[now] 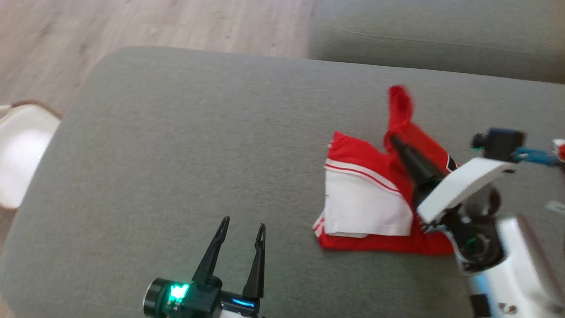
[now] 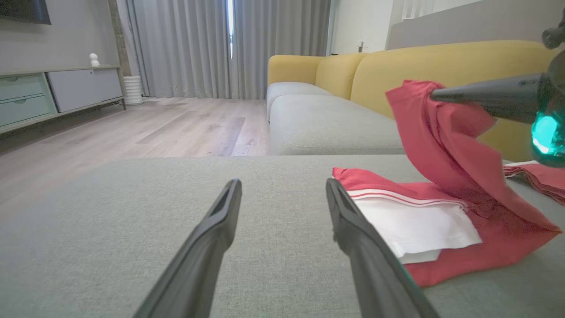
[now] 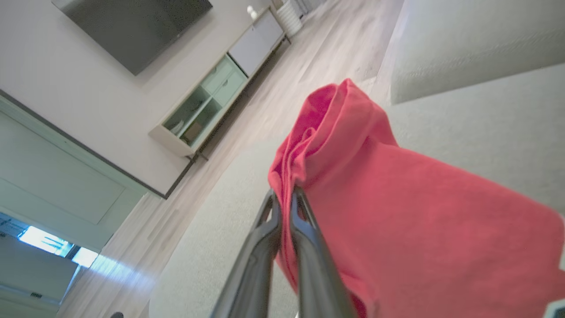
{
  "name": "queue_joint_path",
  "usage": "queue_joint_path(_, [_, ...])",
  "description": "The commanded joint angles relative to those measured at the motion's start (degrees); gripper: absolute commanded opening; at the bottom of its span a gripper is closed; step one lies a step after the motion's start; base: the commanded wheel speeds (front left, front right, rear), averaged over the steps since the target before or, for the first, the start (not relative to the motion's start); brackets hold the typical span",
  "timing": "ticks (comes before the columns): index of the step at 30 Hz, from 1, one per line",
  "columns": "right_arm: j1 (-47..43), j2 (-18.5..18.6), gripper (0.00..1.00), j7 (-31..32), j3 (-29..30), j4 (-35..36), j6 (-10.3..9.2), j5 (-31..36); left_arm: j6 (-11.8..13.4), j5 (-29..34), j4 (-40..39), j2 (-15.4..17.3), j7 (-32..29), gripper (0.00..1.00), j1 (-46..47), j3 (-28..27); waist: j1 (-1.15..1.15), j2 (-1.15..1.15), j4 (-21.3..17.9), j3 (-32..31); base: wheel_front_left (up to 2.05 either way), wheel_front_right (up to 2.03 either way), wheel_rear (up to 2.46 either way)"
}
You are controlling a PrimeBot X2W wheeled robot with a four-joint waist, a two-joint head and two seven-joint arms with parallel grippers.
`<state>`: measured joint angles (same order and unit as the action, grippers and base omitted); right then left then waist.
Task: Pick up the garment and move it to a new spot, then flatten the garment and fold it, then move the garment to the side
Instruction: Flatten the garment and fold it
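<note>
A red garment with a white panel and thin stripes (image 1: 366, 201) lies partly folded on the grey cushion (image 1: 198, 145), right of centre. My right gripper (image 1: 394, 140) is shut on a bunched red edge of it and holds that flap (image 3: 348, 145) lifted above the rest. The raised flap (image 2: 441, 128) hangs from the right fingers (image 2: 485, 95) in the left wrist view. My left gripper (image 1: 244, 227) is open near the cushion's front, well left of the garment (image 2: 423, 221), nothing between its fingers.
A second grey seat cushion (image 1: 441, 31) lies behind, with a yellow sofa back (image 2: 441, 62) beyond it. Wooden floor (image 1: 132, 26) runs off the cushion's far left edge. A white chair seat (image 1: 22, 150) stands at the left. Another red cloth piece (image 2: 538, 174) lies at the far right.
</note>
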<state>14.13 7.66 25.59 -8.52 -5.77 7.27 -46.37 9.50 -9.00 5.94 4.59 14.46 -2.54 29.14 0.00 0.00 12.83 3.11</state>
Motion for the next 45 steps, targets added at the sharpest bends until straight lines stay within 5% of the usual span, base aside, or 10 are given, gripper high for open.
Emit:
queue_joint_path(1, [2.3,-1.4,0.00,0.1,-2.0,0.4,0.22,1.0,-0.2,0.5,-1.4,-1.1,0.5,1.00,2.1,-1.9,0.00,0.00,2.9,0.2,0.00,0.00,0.00])
queue_joint_path(6, [1.5,-3.3,0.00,-0.1,-5.2,-3.2,0.22,2.0,-0.5,0.5,-1.3,-1.4,0.5,1.00,1.9,-2.4,0.00,0.00,4.4,0.4,0.00,0.00,0.00])
queue_joint_path(7, [1.4,-3.6,0.22,-0.3,-5.8,-3.8,0.22,2.0,-0.5,0.5,-1.3,-1.4,0.5,1.00,1.8,-2.5,0.00,0.00,4.5,0.4,0.00,0.00,0.00])
queue_joint_path(8, [1.2,-3.8,0.67,-0.6,-6.3,-4.3,0.22,2.0,-0.6,0.6,-1.2,-1.4,0.5,1.00,1.8,-2.5,0.00,0.00,4.4,0.3,0.00,0.00,0.00])
queue_joint_path(9, [1.2,-4.0,1.00,-1.2,-6.5,-4.8,0.22,2.1,-0.6,0.6,-1.2,-1.5,0.5,1.00,1.7,-2.6,0.00,0.00,4.4,0.3,0.00,0.00,0.00])
queue_joint_path(17, [0.6,-4.1,1.00,-3.8,-5.7,-3.3,0.22,2.1,-1.0,0.4,-1.0,-1.6,0.5,1.00,1.1,-3.4,0.00,0.00,1.8,-1.2,0.00,0.00,0.00])
queue_joint_path(29, [-8.4,5.8,1.00,-16.4,1.8,6.4,0.22,9.8,-1.2,-2.4,-2.5,-1.7,0.5,1.00,-2.9,-9.7,0.00,0.00,-7.6,-5.5,0.00,0.00,0.00])
queue_joint_path(39, [-20.1,10.9,1.00,-39.1,-4.9,-2.4,0.22,20.1,-0.9,-3.5,-2.1,-1.7,0.5,1.00,-9.4,-15.2,0.00,0.00,-11.3,-9.5,0.00,0.00,0.00])
queue_joint_path(45, [-22.1,8.2,1.00,-40.5,-2.6,-4.2,0.22,27.9,-1.7,-2.8,-3.4,-1.7,0.5,1.00,-12.1,-17.5,0.00,0.00,-11.2,-10.4,0.00,0.00,0.00])
